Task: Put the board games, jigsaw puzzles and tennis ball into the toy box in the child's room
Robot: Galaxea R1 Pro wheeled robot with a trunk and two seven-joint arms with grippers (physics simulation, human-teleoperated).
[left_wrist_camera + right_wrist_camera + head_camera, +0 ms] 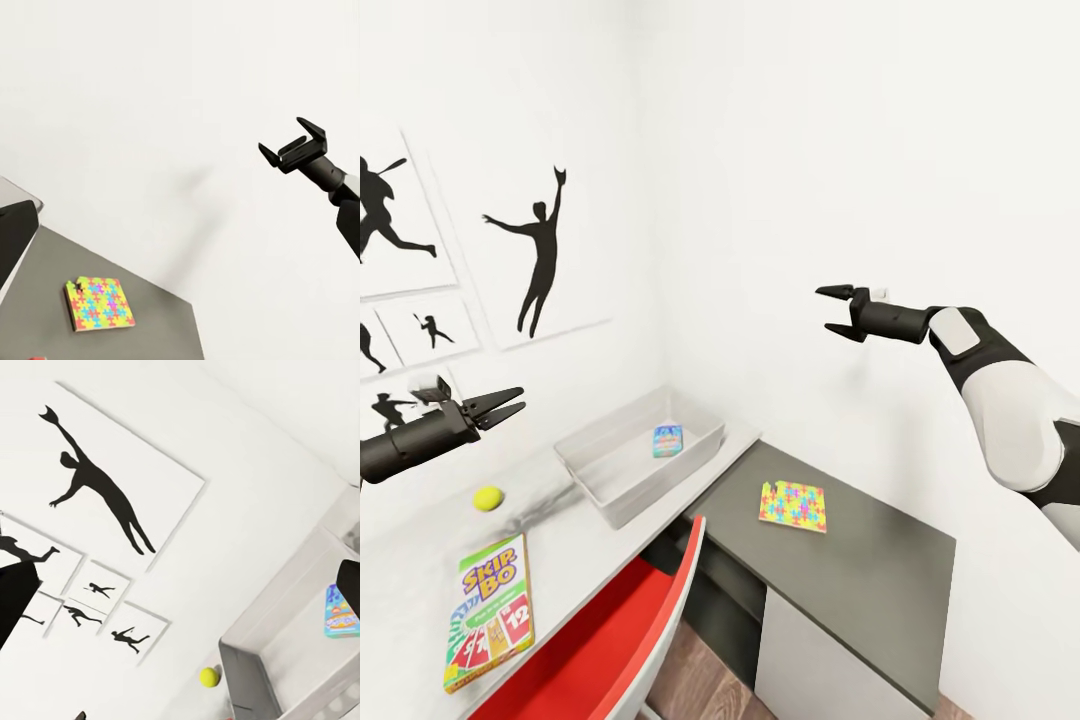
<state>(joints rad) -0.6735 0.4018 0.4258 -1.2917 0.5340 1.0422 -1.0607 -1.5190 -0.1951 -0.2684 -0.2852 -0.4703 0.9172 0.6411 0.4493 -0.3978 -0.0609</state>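
The light-grey toy box (660,485) stands in the table's far corner with the small blue board game (667,440) lying inside it. On the pale table top (420,540) sit the tennis ball (487,497) and the Skip-Bo board game (490,610). One multicoloured jigsaw puzzle (793,505) lies on the lower dark-grey section (880,560). My left gripper (510,403) hovers open above the ball, holding nothing. High over the dark section, my right gripper (838,310) is open and empty. The wrist views show the puzzle (99,304), the right gripper (292,150), the box (247,682), the blue game (341,611) and the ball (209,676). The bed is out of view.
A red chair (610,640) is pushed up to the table's front edge, beside the Skip-Bo box. White walls meet in a corner just behind the toy box. Framed black silhouette pictures (540,250) hang on the left wall, close behind my left arm.
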